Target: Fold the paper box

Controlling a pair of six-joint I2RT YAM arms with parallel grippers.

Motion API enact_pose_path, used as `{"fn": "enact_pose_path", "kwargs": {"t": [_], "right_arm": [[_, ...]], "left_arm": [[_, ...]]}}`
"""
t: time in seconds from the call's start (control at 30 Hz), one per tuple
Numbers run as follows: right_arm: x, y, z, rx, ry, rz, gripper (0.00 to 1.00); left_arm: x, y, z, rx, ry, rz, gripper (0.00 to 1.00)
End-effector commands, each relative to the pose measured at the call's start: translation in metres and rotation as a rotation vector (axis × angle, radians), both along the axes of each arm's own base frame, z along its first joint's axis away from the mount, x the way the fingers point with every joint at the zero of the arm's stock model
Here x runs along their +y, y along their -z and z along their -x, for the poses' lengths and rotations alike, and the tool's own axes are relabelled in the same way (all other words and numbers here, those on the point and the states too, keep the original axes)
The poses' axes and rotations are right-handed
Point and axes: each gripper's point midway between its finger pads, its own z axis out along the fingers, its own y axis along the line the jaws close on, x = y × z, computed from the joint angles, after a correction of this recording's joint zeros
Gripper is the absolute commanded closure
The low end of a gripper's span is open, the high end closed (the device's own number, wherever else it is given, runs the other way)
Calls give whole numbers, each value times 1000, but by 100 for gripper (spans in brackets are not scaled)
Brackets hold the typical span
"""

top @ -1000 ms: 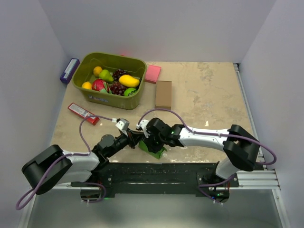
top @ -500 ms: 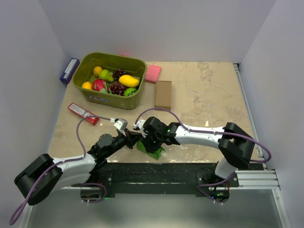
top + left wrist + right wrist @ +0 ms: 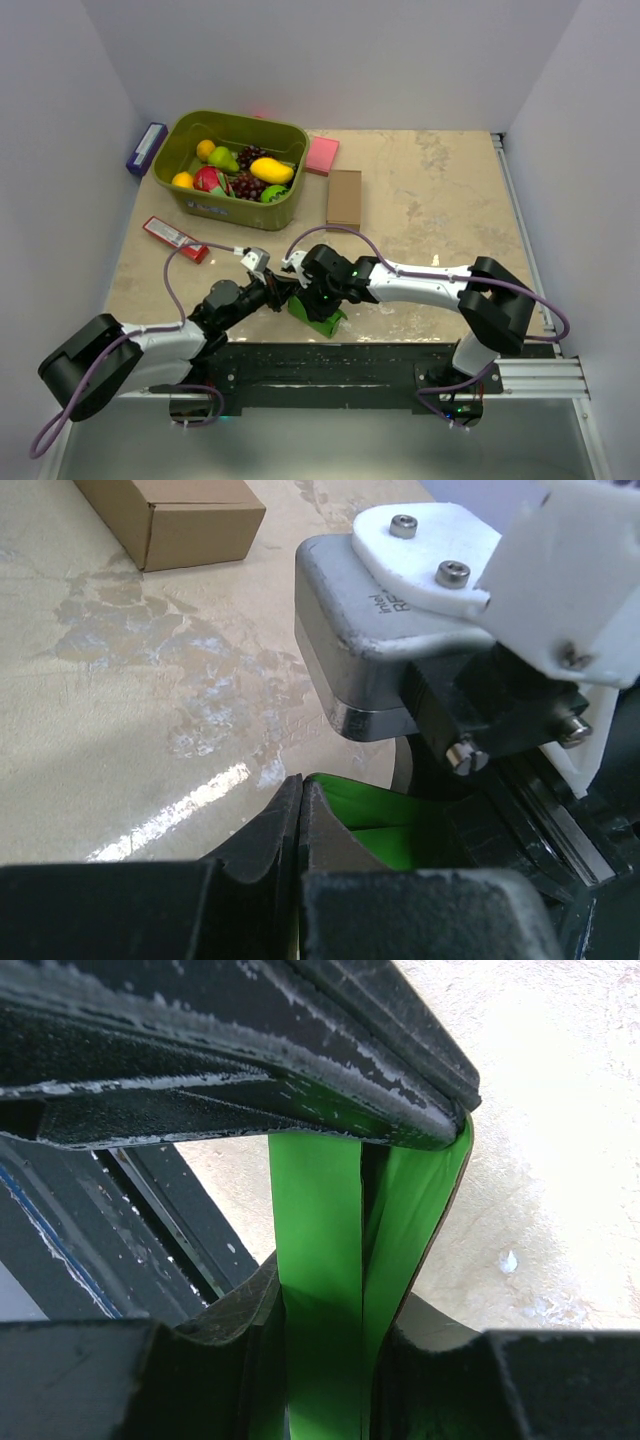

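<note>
The only writing that can be partly read is on the grey camera housing (image 3: 365, 630) that fills the upper right of the left wrist view; its printed line seems to begin "Intel RE", and the rest is cut off by a white bracket. The olive bin (image 3: 232, 211) of toy fruit carries pale lettering on its front wall, and the red packet (image 3: 175, 238) beside it has print as well; both are too small to make out.

The paper box (image 3: 322, 318) sits at the near edge of the counter (image 3: 440, 190), right between the two arms and just in front of their base plate; it is a bright green, partly folded block. The right end effector (image 3: 325, 1305) stands narrow, its two dark fingers closed on a doubled strip of the green card, which runs upright between them. The left end effector (image 3: 301, 785) has its fingers pressed fully together, the tips right against the green card from the left side; whether any card edge is caught between them cannot be told. The two end effectors meet over the box, almost touching each other.

A brown cardboard box (image 3: 344, 197) lies well beyond on the counter, with a pink pad (image 3: 322, 155) behind it, next to the bin.
</note>
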Motion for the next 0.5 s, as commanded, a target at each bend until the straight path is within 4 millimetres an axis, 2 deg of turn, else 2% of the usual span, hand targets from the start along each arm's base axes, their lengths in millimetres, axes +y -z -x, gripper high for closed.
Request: {"fn": "enact_pose_path", "kwargs": {"t": [0.0, 0.13, 0.3, 0.47], "right_arm": [[-41, 57, 3, 46, 63, 209, 100], [-47, 53, -2, 25, 92, 237, 100], [-50, 52, -3, 19, 108, 254, 100], [-52, 54, -2, 25, 114, 259, 100]], "left_arm": [[-30, -40, 29, -37, 217, 87, 100], [-27, -49, 27, -66, 218, 69, 100], [-24, -48, 28, -57, 230, 28, 100], [-23, -61, 26, -80, 225, 23, 100]]}}
